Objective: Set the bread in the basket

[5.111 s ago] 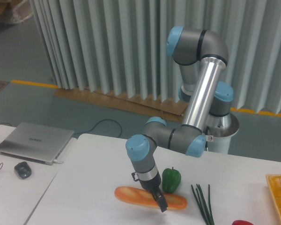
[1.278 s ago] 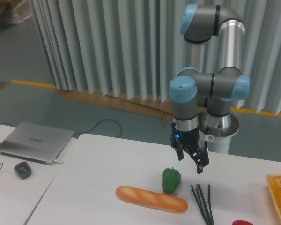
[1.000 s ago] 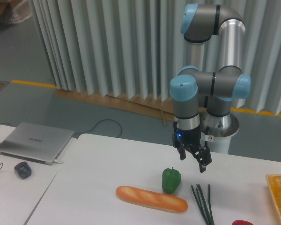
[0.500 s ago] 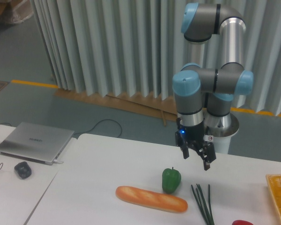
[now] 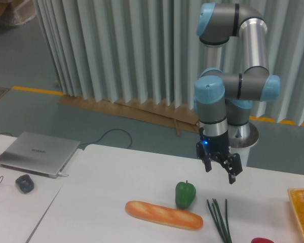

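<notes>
Orange-golden bread (image 5: pixel 163 214) lies flat on the white worktop (image 5: pixel 111 192), long axis running roughly from 9 to 3 o'clock, nothing gripping it. A green pepper (image 5: pixel 185 194) stands just behind its right half, and a bunch of thin green stalks (image 5: pixel 219 218) lies at 3 o'clock of the loaf. The gripper (image 5: pixel 220 169) hangs in the air at about 1 o'clock from the bread, well apart from it, fingers spread and empty. At the far right edge only a corner of the yellow lattice basket (image 5: pixel 297 207) shows, with what seems to be something yellow inside. Judging from this, the loaf is not grasped now.
</notes>
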### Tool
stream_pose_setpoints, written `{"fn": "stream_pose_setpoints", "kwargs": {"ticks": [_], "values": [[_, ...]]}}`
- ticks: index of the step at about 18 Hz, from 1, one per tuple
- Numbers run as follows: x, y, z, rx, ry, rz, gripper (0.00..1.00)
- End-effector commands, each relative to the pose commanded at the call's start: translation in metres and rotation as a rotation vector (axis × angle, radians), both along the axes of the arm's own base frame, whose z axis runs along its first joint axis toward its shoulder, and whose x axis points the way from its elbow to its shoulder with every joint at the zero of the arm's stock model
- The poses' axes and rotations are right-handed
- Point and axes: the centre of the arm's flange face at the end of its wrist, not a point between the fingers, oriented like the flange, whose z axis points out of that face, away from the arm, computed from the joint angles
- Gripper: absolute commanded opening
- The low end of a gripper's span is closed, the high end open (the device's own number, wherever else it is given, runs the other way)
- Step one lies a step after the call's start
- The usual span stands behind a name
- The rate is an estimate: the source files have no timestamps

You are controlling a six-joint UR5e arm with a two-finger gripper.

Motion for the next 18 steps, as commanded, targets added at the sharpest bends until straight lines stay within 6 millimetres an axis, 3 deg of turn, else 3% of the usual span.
{"fn": "stream_pose_setpoints", "kwargs": {"ticks": [5, 15, 18], "values": [[0.009, 0.031, -0.037, -0.056, 0.019, -0.027, 1.00], [0.065, 0.092, -0.072, -0.043, 0.058, -0.037, 1.00], [0.073, 0.106, -0.101, -0.064, 0.047, -0.044, 1.00]]}}
